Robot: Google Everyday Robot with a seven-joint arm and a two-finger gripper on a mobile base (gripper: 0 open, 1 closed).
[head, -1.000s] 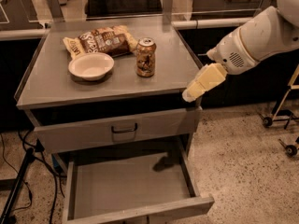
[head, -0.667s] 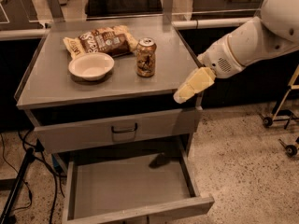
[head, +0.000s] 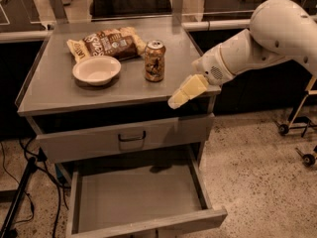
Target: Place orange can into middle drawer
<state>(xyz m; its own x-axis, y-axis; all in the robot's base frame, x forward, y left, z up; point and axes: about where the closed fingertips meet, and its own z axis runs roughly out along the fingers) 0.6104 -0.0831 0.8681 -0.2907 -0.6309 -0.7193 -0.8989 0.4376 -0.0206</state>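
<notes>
Orange can (head: 154,61) stands apart, left of the gripper (head: 174,102), fingers (head: 188,88) pressed together, at table (head: 59,90) edge.

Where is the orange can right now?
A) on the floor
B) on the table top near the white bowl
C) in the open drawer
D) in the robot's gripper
B: the orange can stands upright on the table top near the white bowl, while the gripper hangs at the table's front right edge, apart from the can, and the middle drawer is open below.
</notes>
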